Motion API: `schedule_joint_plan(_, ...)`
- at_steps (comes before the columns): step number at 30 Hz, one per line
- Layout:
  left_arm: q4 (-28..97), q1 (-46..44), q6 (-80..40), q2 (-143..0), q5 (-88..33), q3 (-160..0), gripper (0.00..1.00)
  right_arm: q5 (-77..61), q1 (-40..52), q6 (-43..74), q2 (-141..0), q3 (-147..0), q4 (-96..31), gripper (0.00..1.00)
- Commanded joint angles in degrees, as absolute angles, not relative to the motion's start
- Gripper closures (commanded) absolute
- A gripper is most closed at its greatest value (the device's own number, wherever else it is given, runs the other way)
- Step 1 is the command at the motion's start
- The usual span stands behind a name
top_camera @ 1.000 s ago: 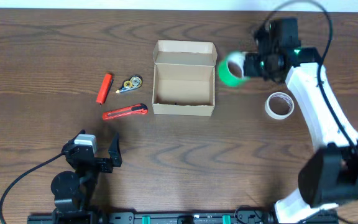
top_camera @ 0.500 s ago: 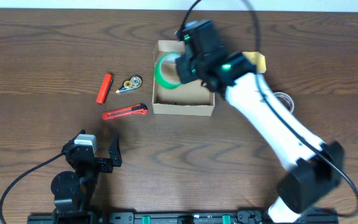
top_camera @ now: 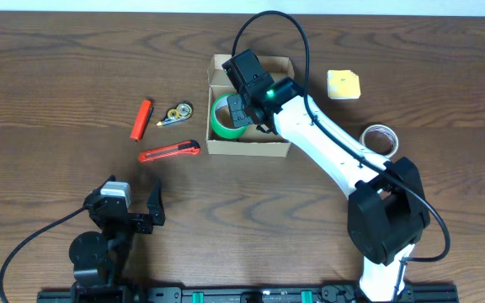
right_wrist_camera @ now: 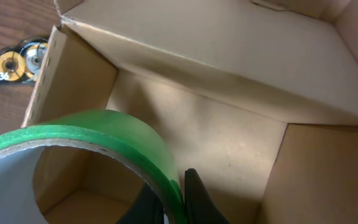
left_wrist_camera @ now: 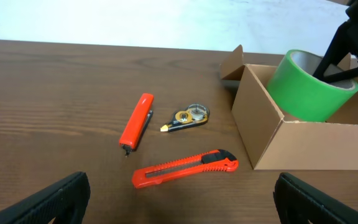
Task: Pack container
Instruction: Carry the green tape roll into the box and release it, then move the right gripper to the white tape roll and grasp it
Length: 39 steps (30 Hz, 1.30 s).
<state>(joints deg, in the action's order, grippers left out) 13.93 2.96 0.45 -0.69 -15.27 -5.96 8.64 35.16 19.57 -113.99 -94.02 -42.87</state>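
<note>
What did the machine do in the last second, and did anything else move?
The right gripper carried the green tape roll leftward from beside the container and lowered it partly inside, still clamped on it. The left gripper stayed open and parked. The red cutter, correction tape and white tape roll did not move.
</note>
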Motion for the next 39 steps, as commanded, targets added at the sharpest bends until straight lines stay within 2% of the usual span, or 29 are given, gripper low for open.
schedule_joint_plan(1, 14.24, 2.94, 1.28, -0.32, -15.7, -4.49, 0.05, 10.48, 35.05, 21.21, -114.13, -94.28, -43.13, 0.99)
schedule_joint_plan(11, 14.24, 2.94, 1.28, -0.32, -15.7, -4.49, 0.05, 8.47, 35.0, 21.17, -117.97, -94.28, -43.29, 0.99)
schedule_joint_plan(14, 14.24, 2.94, 1.28, -0.32, -15.7, -4.49, 0.05, 8.14, 35.0, 21.17, -118.19, -94.28, -43.29, 0.89)
schedule_joint_plan(15, 14.24, 2.94, 1.3, -0.32, -15.7, -4.49, 0.05, 8.14, 35.0, 21.17, -118.19, -94.28, -43.2, 0.82)
schedule_joint_plan(16, 14.24, 2.94, 1.28, -0.32, -15.7, -4.49, 0.05, 8.14, 35.0, 21.17, -118.19, -94.28, -43.09, 0.67)
schedule_joint_plan(17, 14.24, 2.94, 1.28, -0.32, -15.7, -4.49, 0.05, 8.12, 35.0, 21.17, -118.19, -94.28, -43.11, 0.57)
schedule_joint_plan(20, 14.24, 2.94, 1.28, -0.32, -15.7, -4.49, 0.05, 7.9, 35.03, 21.08, -118.17, -94.3, -43.29, 0.47)
schedule_joint_plan(24, 14.24, 2.94, 1.28, -0.32, -15.7, -4.49, 0.05, 5.56, 34.89, 19.68, -116.31, -96.18, -44.86, 0.5)
schedule_joint_plan(32, 14.24, 2.94, 1.28, -0.32, -15.7, -4.49, 0.05, 8.69, 32.18, 15.66, -104.16, -105.25, -56.9, 0.44)
schedule_joint_plan(39, 14.24, 2.94, 1.28, -0.32, -15.7, -4.49, 0.05, 9.67, 20.8, 15.57, -93.41, -105.21, -71.31, 0.42)
